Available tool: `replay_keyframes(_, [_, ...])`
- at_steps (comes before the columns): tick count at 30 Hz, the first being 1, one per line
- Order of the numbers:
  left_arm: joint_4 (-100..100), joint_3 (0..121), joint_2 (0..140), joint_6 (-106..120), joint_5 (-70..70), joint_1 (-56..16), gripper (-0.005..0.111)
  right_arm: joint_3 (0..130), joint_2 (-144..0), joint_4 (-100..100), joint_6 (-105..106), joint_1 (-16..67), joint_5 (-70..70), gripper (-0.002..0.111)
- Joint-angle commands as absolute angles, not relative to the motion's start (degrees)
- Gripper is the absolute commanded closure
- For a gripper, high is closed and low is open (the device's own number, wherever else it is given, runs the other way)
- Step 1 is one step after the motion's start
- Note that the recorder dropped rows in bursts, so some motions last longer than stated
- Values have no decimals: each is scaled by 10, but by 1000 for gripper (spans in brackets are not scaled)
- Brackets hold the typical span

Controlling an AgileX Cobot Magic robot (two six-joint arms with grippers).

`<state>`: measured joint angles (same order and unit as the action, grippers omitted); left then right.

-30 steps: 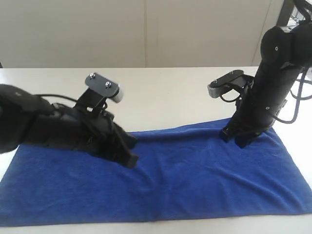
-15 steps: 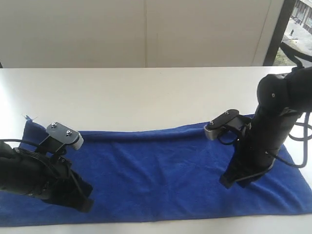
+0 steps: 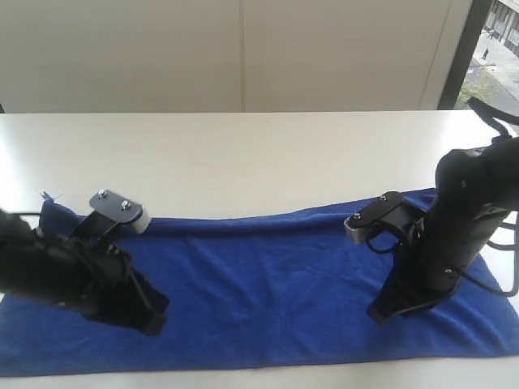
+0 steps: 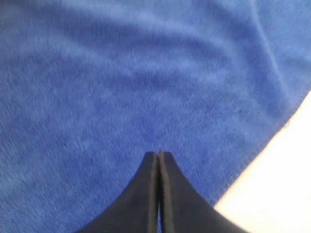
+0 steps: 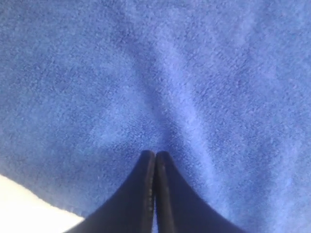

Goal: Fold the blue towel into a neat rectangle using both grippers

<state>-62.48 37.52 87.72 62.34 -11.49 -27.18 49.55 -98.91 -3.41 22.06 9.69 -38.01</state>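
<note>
The blue towel point(image 3: 268, 284) lies spread flat as a long strip along the near side of the white table point(image 3: 243, 154). My left gripper point(image 3: 152, 322) rests low over the towel's left part, close to its near hem. In the left wrist view my left gripper point(image 4: 159, 155) is shut, with nothing between the fingers and the towel point(image 4: 121, 73) under the tip. My right gripper point(image 3: 379, 312) points down onto the towel's right part. The right wrist view shows my right gripper point(image 5: 155, 154) shut and empty too, its tip on or just above the towel point(image 5: 170, 73).
Bare table top point(image 4: 286, 184) shows just past the towel's hem beside the left gripper, and a strip of table point(image 5: 24, 208) shows near the right one. A wall runs behind the table, with a window point(image 3: 499, 40) at the far right.
Both grippers have moved from the towel's far edge toward its near hem. The left arm also swung far to the left. The towel lies much as before.
</note>
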Motion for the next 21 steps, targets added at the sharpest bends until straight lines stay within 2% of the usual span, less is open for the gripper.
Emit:
replay_keyframes(1, [-220,488,877,306,-235,-257,107,494,-960,-31,218,98,-386,108])
replay_keyframes(3, [72,563,888,68,-354,-253,107,494,-944,-31,218,98,-384,108])
replay_keyframes(5, [240,623,902,-61,-483,-253,107,494,-930,-32,218,100,-375,108])
replay_keyframes(8, [199,670,920,-7,-584,-251,107,499,-913,-55,218,119,-370,108])
replay_keyframes(12, [45,652,935,91,-533,-253,107,499,-908,-62,220,176,-365,108])
replay_keyframes(16, [20,584,943,89,-431,-253,107,491,-922,-60,218,214,-347,108])
replay_keyframes(21, [21,477,943,89,-338,-253,107,486,-959,-57,207,217,-331,108])
